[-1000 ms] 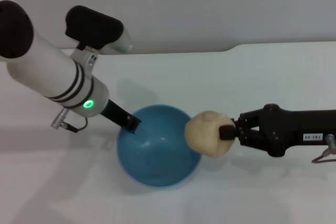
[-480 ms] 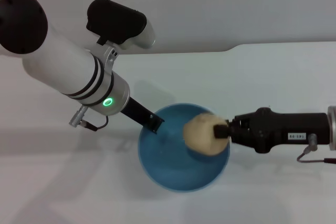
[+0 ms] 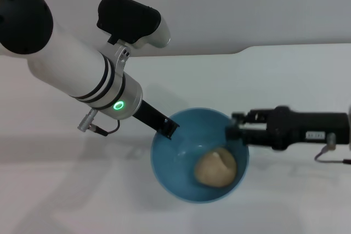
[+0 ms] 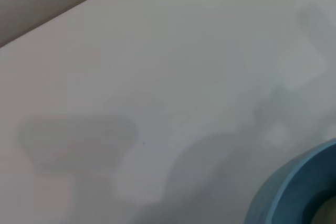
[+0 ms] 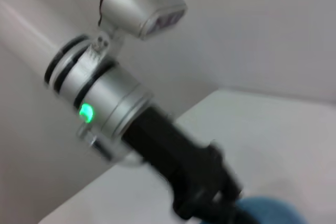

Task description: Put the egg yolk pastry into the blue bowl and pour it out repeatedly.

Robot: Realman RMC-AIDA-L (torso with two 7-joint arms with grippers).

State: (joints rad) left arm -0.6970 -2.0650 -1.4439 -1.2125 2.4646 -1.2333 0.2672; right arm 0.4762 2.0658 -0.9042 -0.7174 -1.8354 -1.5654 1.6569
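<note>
The pastry (image 3: 215, 169) lies inside the bowl (image 3: 170, 160); the left gripper (image 3: 167, 130) pinches its rim (right gripper (image 3: 235, 127) jaws released).

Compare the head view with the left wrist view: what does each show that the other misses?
Only the head view shows the whole egg yolk pastry lying free inside the bowl, the left gripper clamped on the bowl's rim, and the right gripper open at the opposite rim, holding nothing. Only the left wrist view shows the table beside the bowl close up, crossed by soft shadows; no gripper appears in it. Both show the blue bowl, though the left wrist view catches just an edge of it.
</note>
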